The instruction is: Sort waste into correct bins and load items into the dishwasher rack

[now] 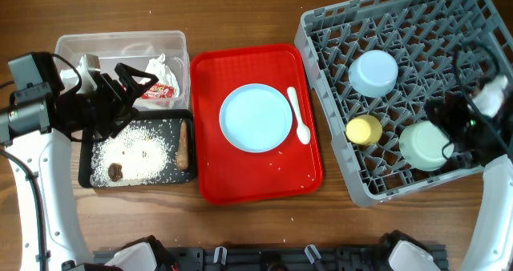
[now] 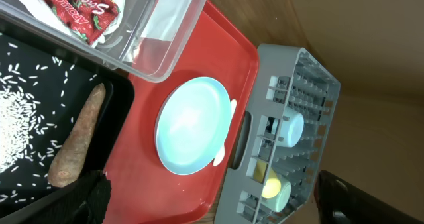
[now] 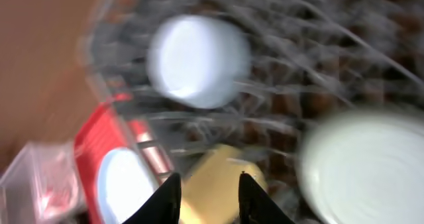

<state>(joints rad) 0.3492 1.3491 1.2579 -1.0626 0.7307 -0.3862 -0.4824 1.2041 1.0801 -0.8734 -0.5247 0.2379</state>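
The light blue plate (image 1: pixel 256 117) and white spoon (image 1: pixel 299 115) lie on the red tray. The grey dishwasher rack (image 1: pixel 337 30) holds the light blue cup (image 1: pixel 373 72), yellow cup (image 1: pixel 363 130) and pale green bowl (image 1: pixel 425 146). The clear tub (image 1: pixel 120 42) holds the white tissue (image 1: pixel 164 66) and red wrapper (image 1: pixel 159 91). The black tray (image 1: pixel 136 181) holds rice (image 1: pixel 136 151), the brown stick (image 1: pixel 183 145) and a dark bit (image 1: pixel 117 171). My left gripper (image 1: pixel 136 80) hangs open and empty over the two bins. My right gripper (image 1: pixel 453 131) is open over the rack beside the bowl, with the yellow cup (image 3: pixel 212 184) showing blurred between its fingers (image 3: pixel 211 187).
The flat red tray (image 1: pixel 208 175) lies between the bins and the rack. In the left wrist view the plate (image 2: pixel 192 124), stick (image 2: pixel 78 141), wrapper (image 2: pixel 79 8) and rack (image 2: pixel 311 118) show between the wide fingers (image 2: pixel 212 204). Bare wood lies behind the tray.
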